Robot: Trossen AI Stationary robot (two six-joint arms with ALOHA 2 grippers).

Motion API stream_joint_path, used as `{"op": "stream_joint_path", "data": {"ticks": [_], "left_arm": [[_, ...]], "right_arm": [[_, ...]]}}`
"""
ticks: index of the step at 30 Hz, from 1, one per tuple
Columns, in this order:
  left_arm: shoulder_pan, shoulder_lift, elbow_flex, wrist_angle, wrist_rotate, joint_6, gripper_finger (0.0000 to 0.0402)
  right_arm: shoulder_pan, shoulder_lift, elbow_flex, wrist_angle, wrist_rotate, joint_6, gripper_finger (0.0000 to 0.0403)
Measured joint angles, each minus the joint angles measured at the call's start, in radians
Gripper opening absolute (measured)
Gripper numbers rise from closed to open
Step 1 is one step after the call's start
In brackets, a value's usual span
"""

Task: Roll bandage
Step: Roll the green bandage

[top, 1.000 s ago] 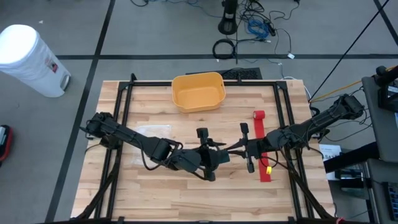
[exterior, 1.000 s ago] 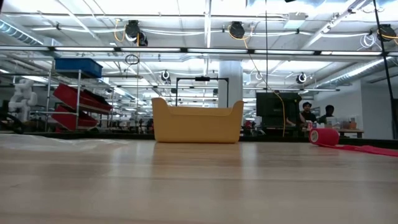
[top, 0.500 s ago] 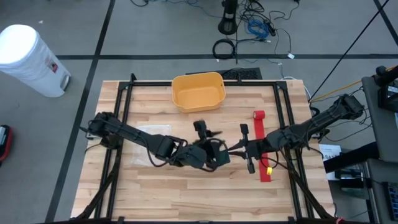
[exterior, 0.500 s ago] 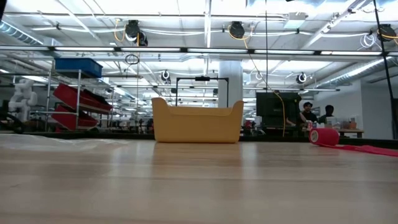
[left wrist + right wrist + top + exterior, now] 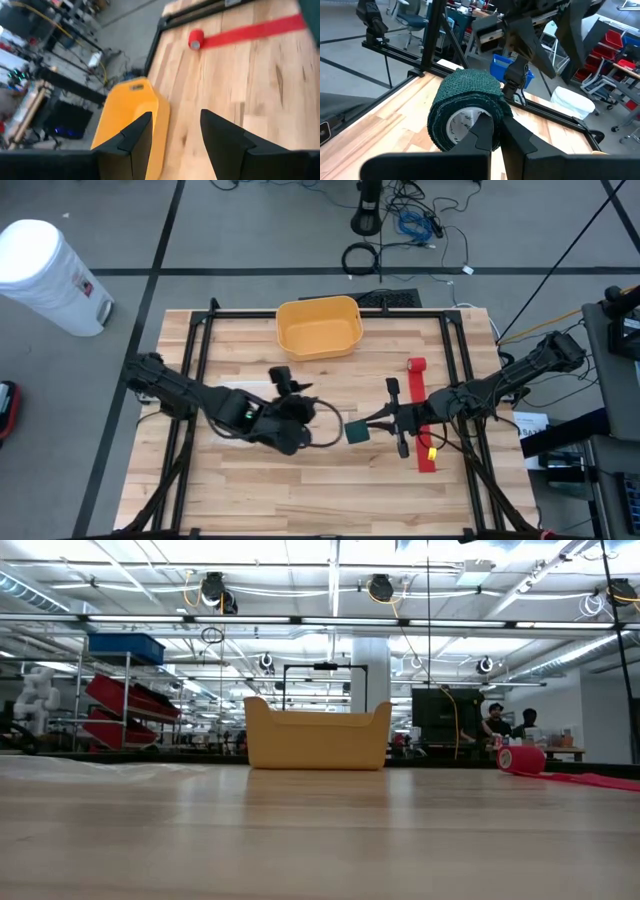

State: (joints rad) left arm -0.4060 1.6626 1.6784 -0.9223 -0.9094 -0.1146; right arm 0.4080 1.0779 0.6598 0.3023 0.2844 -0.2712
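Your right hand (image 5: pixel 358 429) is clamped shut on a dark green bandage roll (image 5: pixel 465 112), pinching its rim with one finger through the core, and it holds that roll above the middle of the desk (image 5: pixel 250 480). That roll looks fully wound. Your left hand (image 5: pixel 172 135) has its fingers apart and grips nothing; it hangs over the desk just left of centre, pointing toward the yellow bin (image 5: pixel 318 326) at the far edge. The red bandage (image 5: pixel 421 412) is the job left, as far as you can judge: a small wound part (image 5: pixel 416 365) sits at its far end, and a long strip lies flat on the desk under your right arm. Neither hand touches it yet, so rolling it has barely begun.
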Motion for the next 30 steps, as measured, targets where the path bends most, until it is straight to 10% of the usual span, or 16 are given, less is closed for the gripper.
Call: {"op": "stream_joint_path", "data": {"ticks": [7,17,30], "left_arm": [[-0.096,-0.169,-0.219,0.041,0.028,-0.149,0.0173],[-0.148,-0.362,-0.703,0.237,-0.195,-0.464,0.0173],[-0.093,-0.371,-0.745,0.360,-0.112,-0.426,0.0173]], "right_arm": [[0.008,0.000,0.000,-0.002,0.001,0.001,0.0011],[0.007,0.000,0.000,0.000,0.002,0.016,0.0011],[-0.032,0.090,0.000,-0.070,0.002,0.103,0.0011]]}}
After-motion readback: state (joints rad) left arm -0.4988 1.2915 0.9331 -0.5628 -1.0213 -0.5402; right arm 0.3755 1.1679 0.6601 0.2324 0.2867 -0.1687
